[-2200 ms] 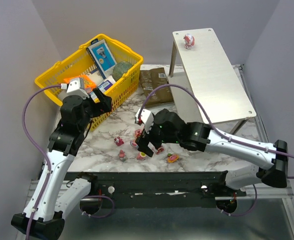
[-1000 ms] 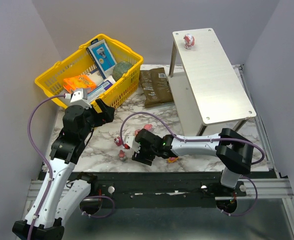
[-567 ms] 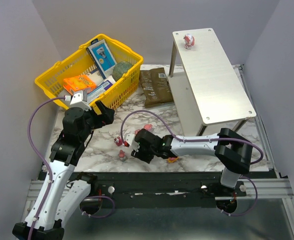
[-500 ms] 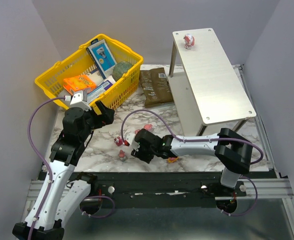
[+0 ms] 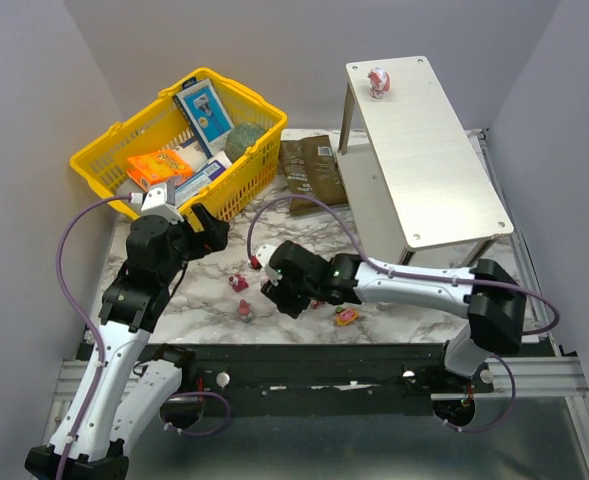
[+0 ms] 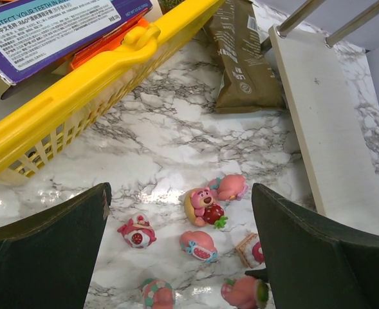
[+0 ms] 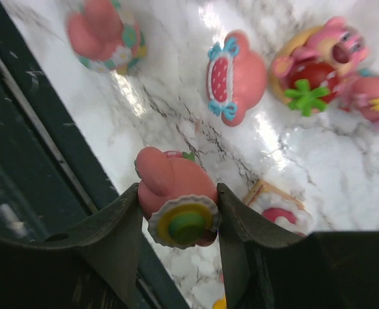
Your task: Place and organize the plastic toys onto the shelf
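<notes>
Right gripper [image 7: 178, 225]: its 2 fingers pinch 1 pink toy [image 7: 171, 183] by the flanks, with the toy's frilled yellow-and-green disc facing my wrist camera. I judge a side grip suits it, since the rounded body offers no flat top.
Held toy, place: over the near edge of the marble table [image 5: 199, 300], roughly 8 o'clock from the shelf [image 5: 429, 150]. It is clear of the marble.
Left gripper [image 6: 181, 188]: fingers spread wide, holding nothing. It hovers by the yellow basket [image 5: 104, 150], at 10 to 11 o'clock from the right one — parked out of the way, I think.
Loose toys: a bear with a strawberry [image 6: 202, 206] and several pink neighbours lie close together on the marble.
Shelf load: 1 lone toy [image 5: 378, 82] stands at the 12 o'clock end of the top board.
Materials: the toys look glossy, hard and bulbous. The shelf boards are flat, matt silver-white, on thin metal legs, and the marble throws glare.
Risk: slick curved plastic may twist between the fingers — I would carry it gently.
</notes>
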You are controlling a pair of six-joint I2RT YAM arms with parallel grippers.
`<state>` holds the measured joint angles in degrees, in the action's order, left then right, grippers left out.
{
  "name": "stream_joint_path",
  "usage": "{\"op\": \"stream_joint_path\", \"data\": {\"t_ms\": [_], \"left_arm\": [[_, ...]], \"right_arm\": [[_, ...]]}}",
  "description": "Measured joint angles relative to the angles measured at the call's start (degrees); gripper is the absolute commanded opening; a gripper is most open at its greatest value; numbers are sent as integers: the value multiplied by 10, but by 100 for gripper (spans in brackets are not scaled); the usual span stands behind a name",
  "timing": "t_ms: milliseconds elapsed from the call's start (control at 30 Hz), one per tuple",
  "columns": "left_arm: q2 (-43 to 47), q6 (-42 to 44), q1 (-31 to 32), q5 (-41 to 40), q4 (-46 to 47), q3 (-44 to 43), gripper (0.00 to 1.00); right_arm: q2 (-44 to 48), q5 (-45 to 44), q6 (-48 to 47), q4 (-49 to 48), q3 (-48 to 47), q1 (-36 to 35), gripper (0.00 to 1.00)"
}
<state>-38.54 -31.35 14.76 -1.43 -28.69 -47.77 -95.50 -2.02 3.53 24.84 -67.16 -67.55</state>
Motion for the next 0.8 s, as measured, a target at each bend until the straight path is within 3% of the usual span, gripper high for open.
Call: {"op": "stream_joint_path", "data": {"t_ms": [233, 533, 800], "left_arm": [[-6, 1, 0, 0, -2, -2, 99], [-31, 12, 0, 0, 3, -21, 99], [-43, 14, 0, 13, 16, -22, 99]], "right_arm": [[77, -48, 34, 128, -170, 0, 1], [33, -219, 91, 372, -524, 10, 1], [51, -298, 114, 461, -556, 62, 1]]}}
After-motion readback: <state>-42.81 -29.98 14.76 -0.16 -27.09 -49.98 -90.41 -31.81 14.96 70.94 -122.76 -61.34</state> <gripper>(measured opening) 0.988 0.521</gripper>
